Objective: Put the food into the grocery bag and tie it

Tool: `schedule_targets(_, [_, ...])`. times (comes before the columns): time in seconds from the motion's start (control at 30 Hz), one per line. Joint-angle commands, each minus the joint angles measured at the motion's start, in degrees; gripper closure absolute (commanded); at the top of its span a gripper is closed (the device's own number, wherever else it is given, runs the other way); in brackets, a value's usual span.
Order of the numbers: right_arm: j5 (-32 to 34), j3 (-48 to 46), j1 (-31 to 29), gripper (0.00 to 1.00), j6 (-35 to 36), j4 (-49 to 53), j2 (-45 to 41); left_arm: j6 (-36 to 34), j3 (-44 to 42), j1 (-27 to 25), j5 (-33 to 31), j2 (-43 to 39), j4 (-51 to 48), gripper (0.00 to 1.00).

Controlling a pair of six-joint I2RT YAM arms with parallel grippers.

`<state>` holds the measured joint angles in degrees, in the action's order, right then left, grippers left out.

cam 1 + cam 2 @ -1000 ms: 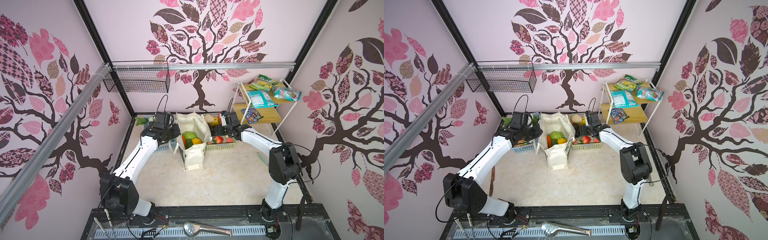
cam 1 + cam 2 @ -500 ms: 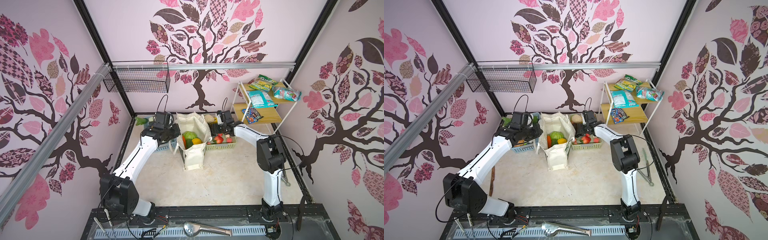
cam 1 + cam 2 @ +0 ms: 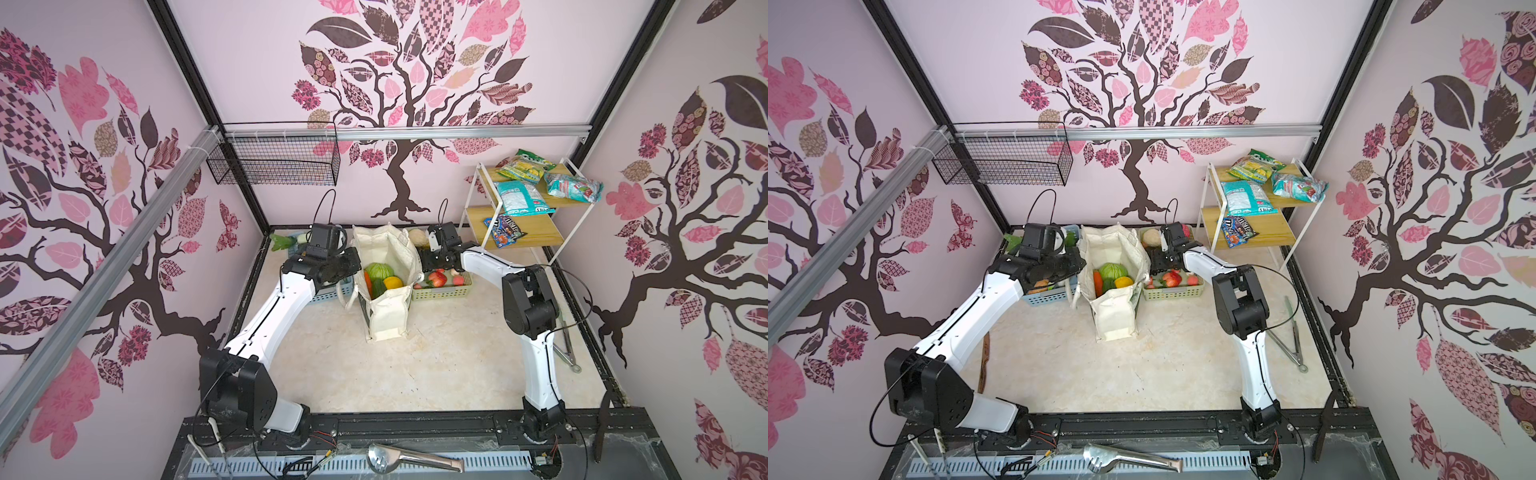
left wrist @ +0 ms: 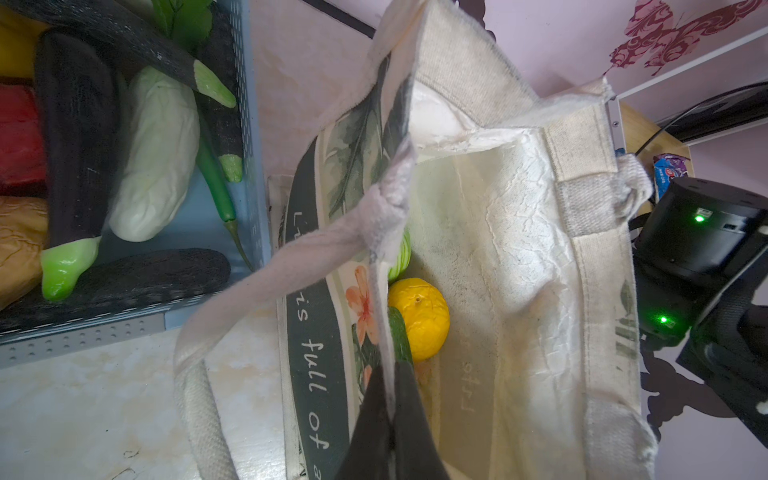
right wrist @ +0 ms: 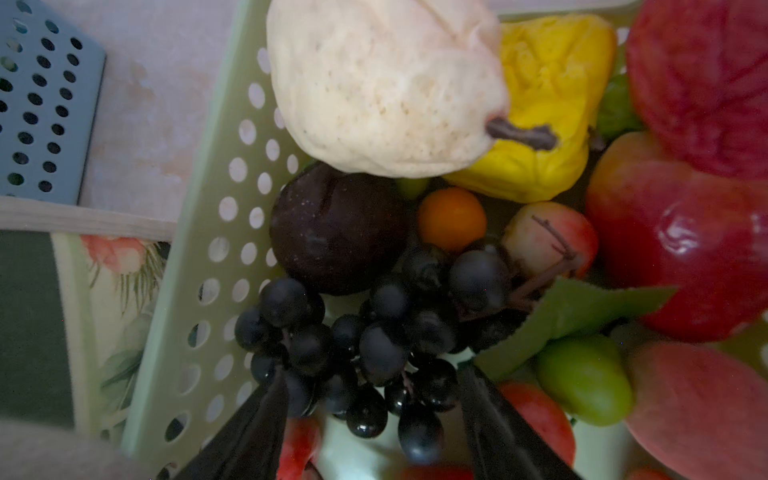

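In both top views the grocery bag [image 3: 388, 318] stood mid-frame, food [image 3: 379, 271] inside it, a vegetable basket [image 3: 330, 295] just left, a fruit basket [image 3: 442, 293] just right, a shelf [image 3: 536, 235] upper right.

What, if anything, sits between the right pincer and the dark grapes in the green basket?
Nothing visible. The right pincer is open with its jaws either side of the grapes in the green basket. A green leaf lies beside one jaw, not across the gap.

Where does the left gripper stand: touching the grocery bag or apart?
Touching. The left wrist view shows the left gripper pinching the rim of the grocery bag.
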<state>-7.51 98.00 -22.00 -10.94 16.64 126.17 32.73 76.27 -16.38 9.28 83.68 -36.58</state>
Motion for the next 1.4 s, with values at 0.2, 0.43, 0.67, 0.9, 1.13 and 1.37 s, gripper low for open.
schedule_targets(0.2, [-0.11, 0.98, 0.49, 0.20, 0.18, 2.06, 4.81, -1.75, -0.88, -0.91, -0.42, -2.10, -0.31, 1.00])
schedule_targets(0.43, [-1.24, 0.31, 0.47, 0.19, -0.60, 1.05, 6.11, -2.46, -1.10, -2.37, -0.90, -1.82, 0.01, 1.00])
schedule_targets(0.67, [-4.07, -4.55, 1.64, 0.46, -2.23, -4.32, 2.53, -1.97, -2.18, -2.95, -1.37, -1.26, 1.36, 1.00])
schedule_targets(0.9, [-3.68, -7.97, 2.50, 0.54, -3.00, -6.36, -3.84, -1.58, -1.06, -2.96, -1.15, -1.39, 1.44, 1.00])
schedule_targets(1.13, [-2.86, -8.85, 3.80, 0.57, -2.37, -6.08, -7.88, -1.24, -0.74, -3.04, -1.35, -2.01, 1.26, 1.00])
schedule_targets(1.37, [-5.67, -6.23, 3.82, 0.40, -0.16, -4.43, -6.54, -1.07, -0.56, -3.13, -1.99, -1.47, 0.82, 1.00])
